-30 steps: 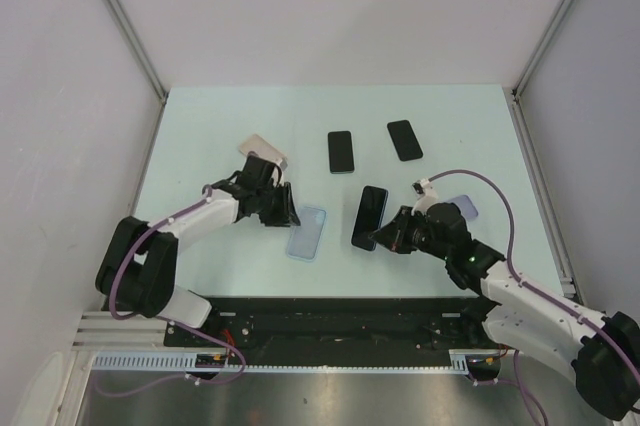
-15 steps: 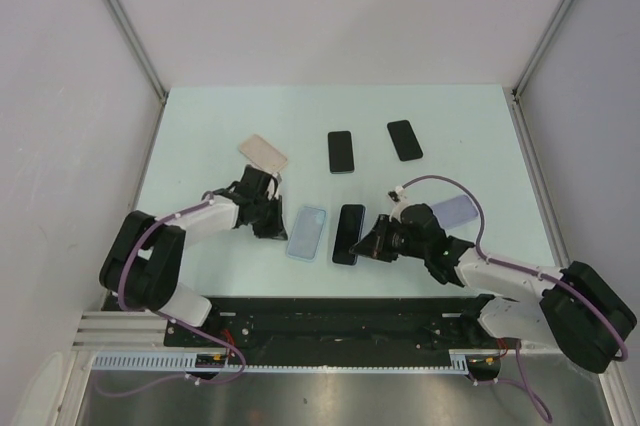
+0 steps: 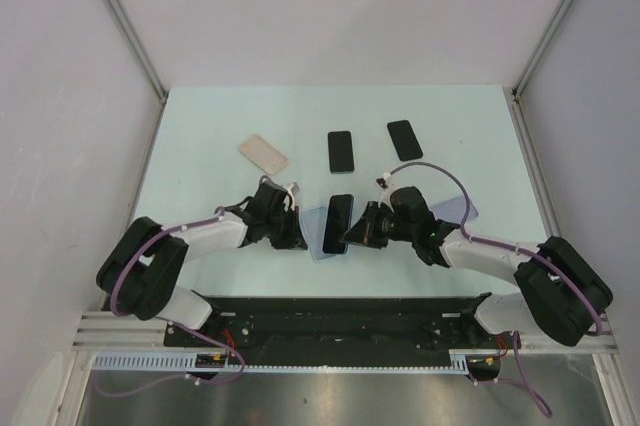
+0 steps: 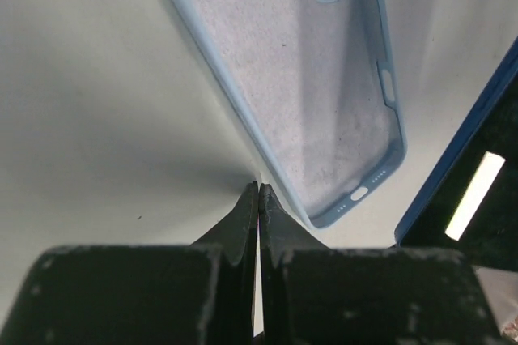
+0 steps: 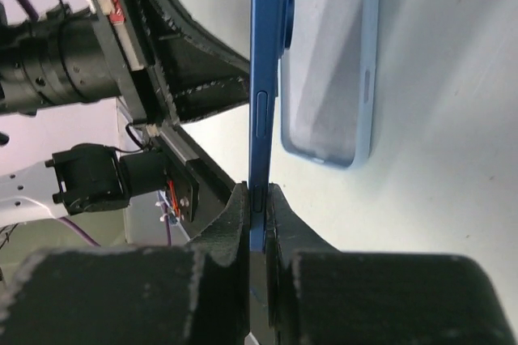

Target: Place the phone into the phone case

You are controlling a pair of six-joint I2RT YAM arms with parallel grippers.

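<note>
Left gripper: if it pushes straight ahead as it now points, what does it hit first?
Probably the light-blue phone case: the shut left gripper points at its long side rim, just ahead. Tip height above the table is unclear.

Enclosed work bay: a pale mint-green matte tabletop (image 3: 200, 126) boxed in by plain white wall panels.

The back white panel (image 3: 330, 6), left white panel (image 3: 60, 146) and right white panel (image 3: 600, 166) meet at two slanted grey aluminium corner posts (image 3: 120, 16) (image 3: 560, 16). Lighting is even and diffuse, with soft shadows on the tabletop. Along the near edge run a black mounting plate (image 3: 340, 314), a white slotted cable duct (image 3: 300, 364) and a brushed grey metal surface (image 3: 330, 401).
</note>
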